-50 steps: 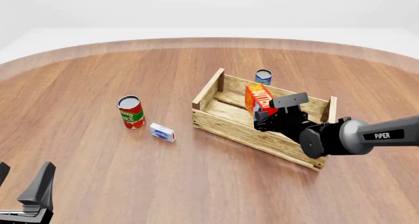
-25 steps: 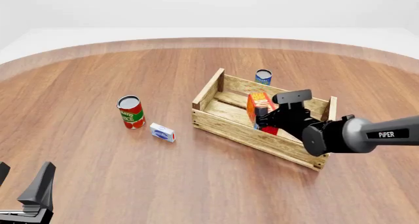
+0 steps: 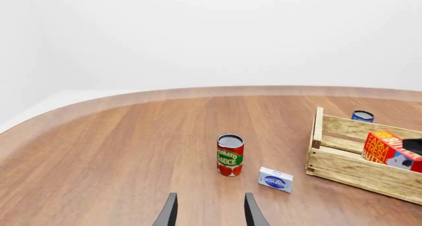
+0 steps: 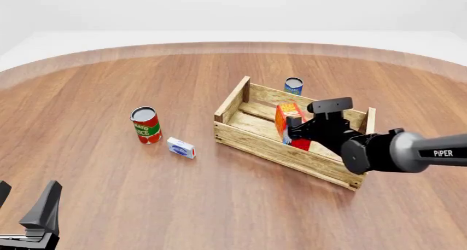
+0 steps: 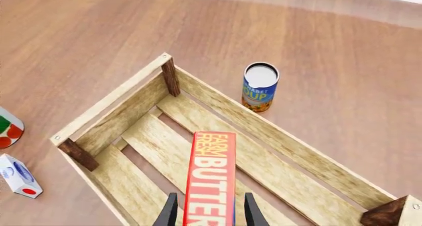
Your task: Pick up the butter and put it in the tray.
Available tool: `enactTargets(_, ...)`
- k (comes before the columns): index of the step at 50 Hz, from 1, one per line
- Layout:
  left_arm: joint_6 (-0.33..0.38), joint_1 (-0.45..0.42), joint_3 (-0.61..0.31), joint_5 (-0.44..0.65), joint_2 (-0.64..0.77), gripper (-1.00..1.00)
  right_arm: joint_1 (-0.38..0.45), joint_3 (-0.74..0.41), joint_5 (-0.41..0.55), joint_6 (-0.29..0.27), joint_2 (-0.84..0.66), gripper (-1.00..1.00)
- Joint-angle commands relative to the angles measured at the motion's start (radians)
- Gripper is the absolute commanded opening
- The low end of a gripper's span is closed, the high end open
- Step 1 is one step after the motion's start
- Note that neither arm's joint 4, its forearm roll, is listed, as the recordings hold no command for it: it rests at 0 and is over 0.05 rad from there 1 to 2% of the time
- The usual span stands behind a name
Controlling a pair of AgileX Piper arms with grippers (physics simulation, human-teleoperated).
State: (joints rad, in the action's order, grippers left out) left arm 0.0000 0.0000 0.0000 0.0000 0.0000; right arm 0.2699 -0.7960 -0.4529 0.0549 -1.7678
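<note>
The butter (image 4: 287, 117) lies flat inside the tray (image 4: 244, 136), on the slats. In the right wrist view the butter (image 5: 211, 179) lies lengthwise between the fingers of my right gripper (image 5: 209, 213), and a thin strip of wood shows on each side of it, so the jaws are open around it. Seen from the front, my right gripper (image 4: 293, 131) is over the tray's right part, at the butter's right side. My left gripper (image 4: 25, 205) hangs open and empty at the near left, far from the tray (image 3: 343, 167).
A red-green tomato can (image 4: 146, 125) and a small white-blue box (image 4: 181, 147) stand left of the tray. Just beyond the tray's far wall is a blue soup can (image 4: 293, 86). The left wrist view shows the same can (image 3: 230, 155) and box (image 3: 275, 179) ahead.
My right gripper lowered the butter into the tray, then shifted slightly right while the butter stayed lying flat inside. The left arm has not moved.
</note>
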Motion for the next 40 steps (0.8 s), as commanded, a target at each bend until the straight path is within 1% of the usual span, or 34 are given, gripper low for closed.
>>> enactTargets(1,0.000,0.000,0.000,0.000,0.000,1.00,-0.002,0.016,0.005,-0.004,0.030,1.00)
enactTargets(19,0.000,0.000,0.000,0.000,0.000,1.00,-0.010,0.052,0.014,-0.017,0.090,1.00)
enactTargets(40,0.000,0.000,0.000,0.000,0.000,1.00,-0.034,0.117,0.011,-0.013,0.165,1.00)
